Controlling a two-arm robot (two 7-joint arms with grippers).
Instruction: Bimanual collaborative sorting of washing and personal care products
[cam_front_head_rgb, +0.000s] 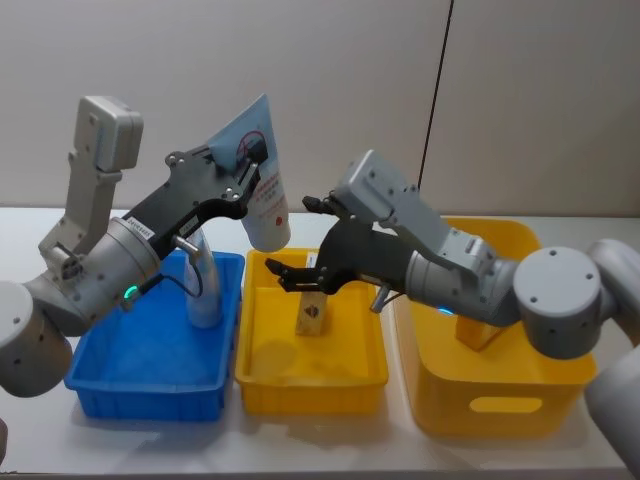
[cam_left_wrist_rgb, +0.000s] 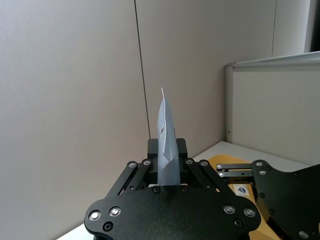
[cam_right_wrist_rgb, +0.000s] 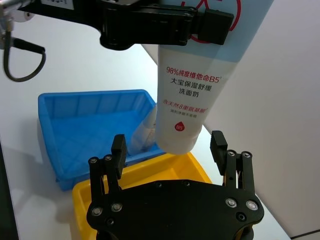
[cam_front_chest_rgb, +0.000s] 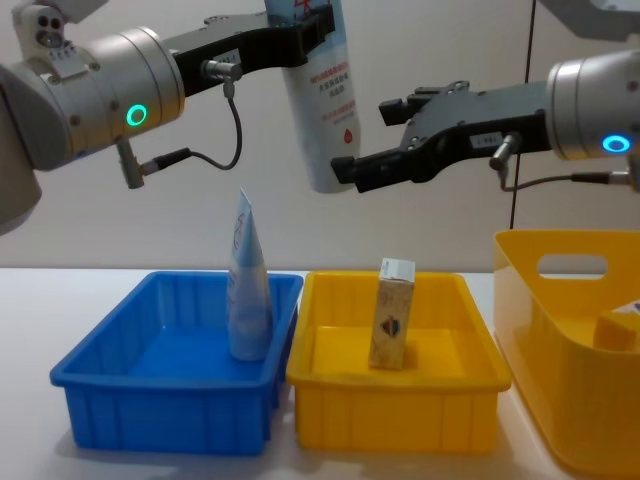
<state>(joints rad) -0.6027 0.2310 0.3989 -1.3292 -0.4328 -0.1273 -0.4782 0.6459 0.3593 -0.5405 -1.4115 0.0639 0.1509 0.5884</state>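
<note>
My left gripper (cam_front_head_rgb: 250, 168) (cam_front_chest_rgb: 312, 22) is shut on a light-blue pouch (cam_front_head_rgb: 262, 195) (cam_front_chest_rgb: 320, 100) with red print, held cap down high above the bins. The left wrist view shows that pouch (cam_left_wrist_rgb: 167, 145) edge-on between the closed fingers. My right gripper (cam_right_wrist_rgb: 168, 147) (cam_front_chest_rgb: 352, 170) is open at the pouch's cap end (cam_right_wrist_rgb: 177, 135), one finger on each side and apart from it. A second pouch (cam_front_head_rgb: 205, 285) (cam_front_chest_rgb: 247, 290) stands in the blue bin (cam_front_head_rgb: 150, 385) (cam_front_chest_rgb: 150, 420). A beige carton (cam_front_head_rgb: 312, 312) (cam_front_chest_rgb: 391, 312) stands upright in the small yellow bin (cam_front_head_rgb: 310, 385) (cam_front_chest_rgb: 400, 410).
A larger yellow bin (cam_front_head_rgb: 500, 405) (cam_front_chest_rgb: 570, 300) with handle slots stands at the right, with something beige (cam_front_chest_rgb: 615, 330) inside. The three bins sit side by side on a white table (cam_front_head_rgb: 30, 430). A plain wall is behind.
</note>
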